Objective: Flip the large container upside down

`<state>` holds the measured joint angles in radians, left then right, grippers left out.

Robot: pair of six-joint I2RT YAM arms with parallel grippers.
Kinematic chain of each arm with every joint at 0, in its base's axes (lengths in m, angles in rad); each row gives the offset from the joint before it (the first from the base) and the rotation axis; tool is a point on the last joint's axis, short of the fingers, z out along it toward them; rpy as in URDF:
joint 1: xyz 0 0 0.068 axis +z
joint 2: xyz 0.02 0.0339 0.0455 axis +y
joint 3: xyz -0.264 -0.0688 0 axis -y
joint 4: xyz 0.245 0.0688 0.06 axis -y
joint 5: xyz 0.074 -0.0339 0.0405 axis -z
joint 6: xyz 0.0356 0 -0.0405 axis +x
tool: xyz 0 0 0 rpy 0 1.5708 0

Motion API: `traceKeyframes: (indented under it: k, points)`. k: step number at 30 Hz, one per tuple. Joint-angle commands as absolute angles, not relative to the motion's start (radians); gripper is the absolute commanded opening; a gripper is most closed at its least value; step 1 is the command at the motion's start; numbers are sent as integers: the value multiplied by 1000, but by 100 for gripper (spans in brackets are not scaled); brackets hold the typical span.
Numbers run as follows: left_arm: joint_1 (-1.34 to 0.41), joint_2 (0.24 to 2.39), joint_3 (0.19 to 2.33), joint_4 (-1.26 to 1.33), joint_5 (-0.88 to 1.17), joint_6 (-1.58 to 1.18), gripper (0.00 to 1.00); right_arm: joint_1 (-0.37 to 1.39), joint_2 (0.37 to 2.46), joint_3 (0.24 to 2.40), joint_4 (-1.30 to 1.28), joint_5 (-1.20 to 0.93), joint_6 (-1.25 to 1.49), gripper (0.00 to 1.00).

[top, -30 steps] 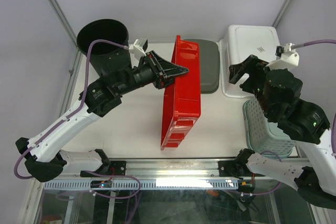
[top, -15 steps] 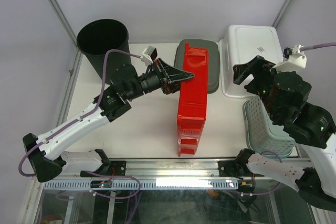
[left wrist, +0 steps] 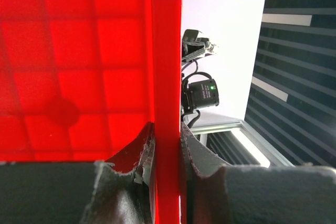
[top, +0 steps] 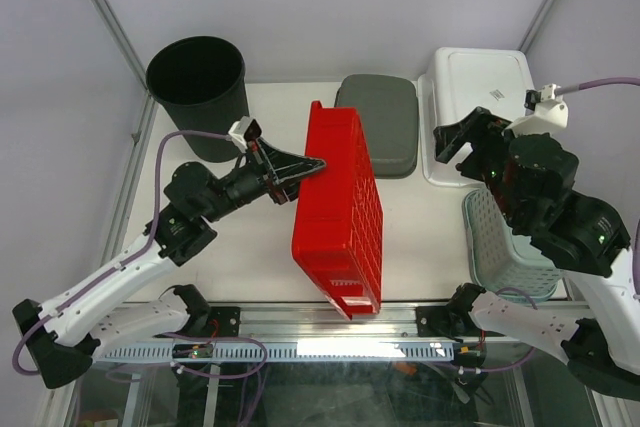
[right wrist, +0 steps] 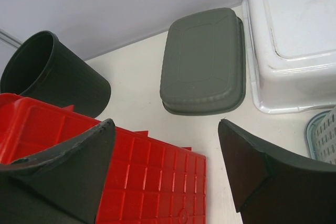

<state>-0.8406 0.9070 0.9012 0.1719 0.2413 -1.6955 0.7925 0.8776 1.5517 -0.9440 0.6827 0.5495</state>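
Red container (top: 338, 212) is held above mid-bench (top: 240, 247), tilted so that its gridded underside faces right. Its long left rim is pinched between the fingers of the left end effector (top: 312, 164). The right end effector (top: 458, 139) hangs apart from it with fingers spread, near the white tub (top: 478, 87) and grey lid (top: 380, 125).

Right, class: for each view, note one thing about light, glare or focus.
Top external: even light, with a bright glare strip on the front rail. Left wrist: the red container glows, seemingly backlit, and the left fingers are soft. Right wrist: the right fingers are dark and slightly blurred, the grey tub sharp.
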Motion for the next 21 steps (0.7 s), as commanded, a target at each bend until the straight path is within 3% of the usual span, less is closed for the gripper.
traceKeyframes:
  k: [1, 9, 21]
  points:
    - [-781, 843, 816, 86, 285, -1648, 0, 793, 882, 1531, -905, 646, 574, 83]
    - [-606, 738, 714, -41, 328, -1524, 0, 792, 867, 1487, -907, 624, 584, 83]
    - [-529, 882, 730, -97, 706, -1288, 0, 792, 855, 1431, -903, 612, 594, 83]
